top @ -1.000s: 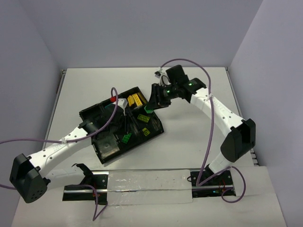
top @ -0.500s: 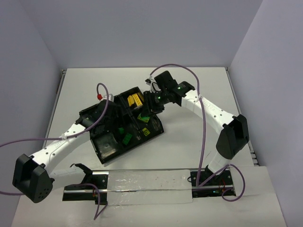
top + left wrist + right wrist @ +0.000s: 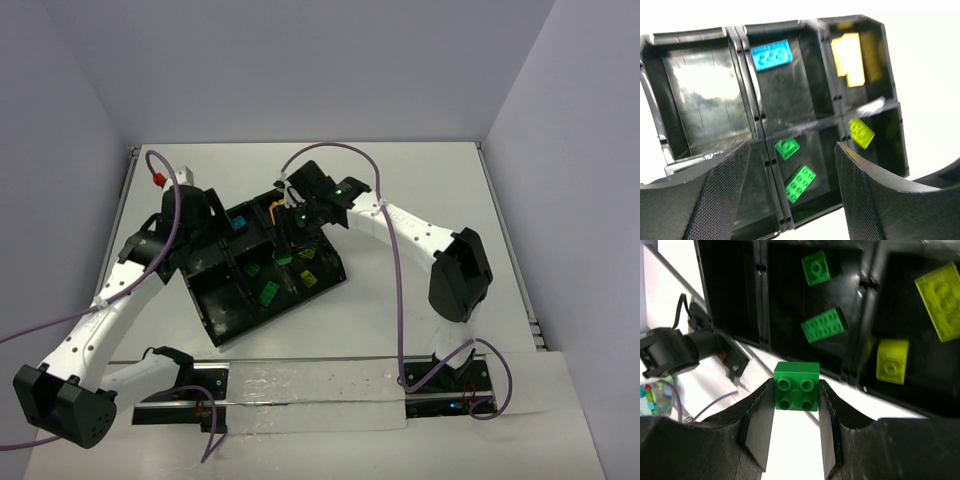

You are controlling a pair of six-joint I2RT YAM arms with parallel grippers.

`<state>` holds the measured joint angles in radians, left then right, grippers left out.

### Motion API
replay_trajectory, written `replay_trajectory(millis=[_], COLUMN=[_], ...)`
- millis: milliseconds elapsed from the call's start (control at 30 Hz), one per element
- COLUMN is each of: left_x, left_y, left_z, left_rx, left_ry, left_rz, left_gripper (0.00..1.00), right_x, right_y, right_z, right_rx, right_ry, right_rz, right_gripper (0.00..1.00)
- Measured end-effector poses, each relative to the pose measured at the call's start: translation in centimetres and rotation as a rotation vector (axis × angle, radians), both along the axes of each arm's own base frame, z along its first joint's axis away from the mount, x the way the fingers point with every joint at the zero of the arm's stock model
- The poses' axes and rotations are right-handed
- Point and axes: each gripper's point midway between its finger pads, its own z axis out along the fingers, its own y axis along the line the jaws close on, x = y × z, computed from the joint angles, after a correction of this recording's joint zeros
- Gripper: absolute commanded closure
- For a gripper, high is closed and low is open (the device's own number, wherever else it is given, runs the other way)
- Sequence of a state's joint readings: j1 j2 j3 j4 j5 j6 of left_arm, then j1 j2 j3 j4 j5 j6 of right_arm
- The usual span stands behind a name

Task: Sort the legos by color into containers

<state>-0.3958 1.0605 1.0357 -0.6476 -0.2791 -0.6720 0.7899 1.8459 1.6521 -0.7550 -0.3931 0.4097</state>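
The black tray [image 3: 335, 272] lies mid-table. It holds a light blue brick [image 3: 238, 223] [image 3: 771, 54], two green bricks [image 3: 800, 183] [image 3: 824, 325] in one compartment, and yellow bricks [image 3: 850, 59] [image 3: 892, 364] in the two right ones. My right gripper [image 3: 796, 405] is shut on a green 2x2 brick [image 3: 796, 386], above the tray at the right edge of the green compartment; in the top view it [image 3: 290, 228] hangs over the tray's back right. My left gripper [image 3: 792, 200] [image 3: 207, 238] is open and empty, raised above the tray's left part.
The tray's two left compartments [image 3: 705, 95] hold no bricks. Purple cables [image 3: 395, 290] trail from both arms. A metal rail [image 3: 300, 385] runs along the near edge. White walls close in the table at the back and sides.
My left arm has drawn back to the left, off the tray's middle, and a blue brick now shows there. My right gripper has moved left over the tray with the green brick.
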Motion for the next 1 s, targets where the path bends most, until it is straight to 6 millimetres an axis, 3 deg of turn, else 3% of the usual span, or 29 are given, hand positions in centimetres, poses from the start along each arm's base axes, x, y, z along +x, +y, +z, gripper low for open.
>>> replay_trajectory(millis=[67, 100, 200, 300, 467, 600, 733, 900, 1000], left_x=[0.3, 0.3, 0.4, 0.4, 0.6, 1.5, 3.2, 4.7, 5.5], left_y=[0.3, 0.4, 0.7, 0.9, 1.3, 1.4, 1.1, 0.5, 0.1], left_z=[0.9, 1.1, 1.3, 1.2, 1.5, 2.9, 5.1, 7.0, 7.9], left_rx=[-0.004, -0.005, -0.005, -0.001, 0.011, 0.031, 0.046, 0.047, 0.035], left_ry=[-0.023, -0.028, -0.032, -0.028, -0.028, -0.04, -0.079, -0.111, -0.122], left_rz=[0.016, 0.019, 0.03, 0.034, 0.038, 0.029, 0.014, -0.009, -0.024], left_gripper=[0.24, 0.24, 0.24, 0.24, 0.23, 0.22, 0.22, 0.22, 0.22], right_x=[-0.1, 0.0, 0.1, 0.3, 0.4, 2.1, 5.0, 9.0, 10.1], right_y=[1.0, 1.4, 2.8, 3.8, 3.6, 2.6, -1.5, -12.4, -19.4], right_z=[-0.4, -0.4, -0.5, -0.8, -0.3, 1.1, 3.5, 7.8, 9.8], right_rx=[-0.011, -0.012, -0.01, -0.018, -0.043, -0.066, -0.083, -0.072, -0.051], right_ry=[0.0, -0.004, -0.013, -0.018, -0.034, -0.102, -0.184, -0.287, -0.345], right_rz=[0.018, 0.023, 0.049, 0.069, 0.07, 0.015, -0.12, -0.442, -0.649], right_gripper=[0.64, 0.52, 0.3, 0.17, 0.17, 0.15, 0.11, 0.02, 0.01])
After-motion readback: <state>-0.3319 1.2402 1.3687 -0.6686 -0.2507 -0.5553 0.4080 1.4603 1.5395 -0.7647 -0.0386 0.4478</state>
